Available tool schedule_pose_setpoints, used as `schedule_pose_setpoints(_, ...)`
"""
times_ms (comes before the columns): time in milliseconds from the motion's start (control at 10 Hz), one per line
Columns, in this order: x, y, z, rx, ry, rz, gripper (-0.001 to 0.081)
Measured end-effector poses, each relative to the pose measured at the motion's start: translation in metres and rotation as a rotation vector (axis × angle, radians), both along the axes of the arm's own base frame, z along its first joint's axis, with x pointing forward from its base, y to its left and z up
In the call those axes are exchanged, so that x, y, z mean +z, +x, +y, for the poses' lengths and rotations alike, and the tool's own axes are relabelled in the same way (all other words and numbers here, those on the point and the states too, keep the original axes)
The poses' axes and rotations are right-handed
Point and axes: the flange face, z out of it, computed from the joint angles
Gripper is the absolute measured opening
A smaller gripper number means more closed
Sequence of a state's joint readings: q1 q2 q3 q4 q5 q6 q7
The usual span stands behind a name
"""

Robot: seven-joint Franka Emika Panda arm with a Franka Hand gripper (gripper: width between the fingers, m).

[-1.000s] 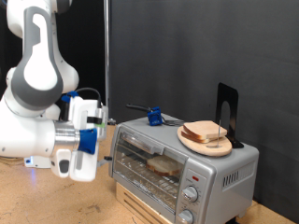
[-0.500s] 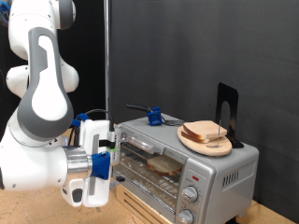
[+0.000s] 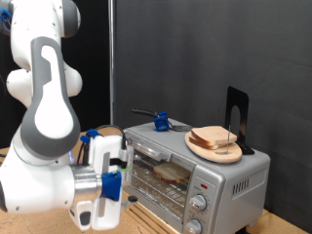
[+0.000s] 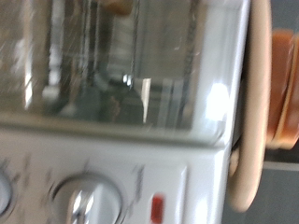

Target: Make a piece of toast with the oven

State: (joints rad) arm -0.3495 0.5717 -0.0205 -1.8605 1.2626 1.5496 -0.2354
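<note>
The silver-grey toaster oven (image 3: pixel 200 175) stands on a wooden base at the exterior view's right, with its glass door shut. A slice of toast (image 3: pixel 174 174) lies on the rack inside and shows through the glass. More bread (image 3: pixel 215 137) lies on a round wooden plate (image 3: pixel 222 154) on the oven's top. My gripper (image 3: pixel 110 185) hangs low in front of the oven's left end, close to the door. The wrist view shows the glass door (image 4: pixel 112 65), a knob (image 4: pixel 84 199), the red light (image 4: pixel 156 205) and the plate's rim (image 4: pixel 247 112) from very near. No fingers show there.
A small blue object (image 3: pixel 161 123) and a black bookend (image 3: pixel 237 117) stand on the oven's top. A thin metal pole (image 3: pixel 112 58) rises behind the oven. A black backdrop fills the rear. The wooden table (image 3: pixel 19 219) runs under the arm.
The arm has swung down and to the exterior view's right, bringing the gripper closer to the oven's front. The oven, toast and plate have not moved.
</note>
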Motion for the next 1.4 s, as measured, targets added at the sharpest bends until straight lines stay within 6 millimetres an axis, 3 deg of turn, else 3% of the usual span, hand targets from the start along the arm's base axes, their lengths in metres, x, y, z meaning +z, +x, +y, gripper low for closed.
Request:
schedule_pose_setpoints(900,-0.055,0.116,-0.007,-0.032,-0.051,-0.085,0.0808)
schedule_pose_setpoints(1100,-0.067,0.132,0.001,-0.013,-0.012,-0.061,0.0808)
schedule_pose_setpoints(1400,-0.073,0.136,0.021,0.037,0.028,-0.041,0.0808)
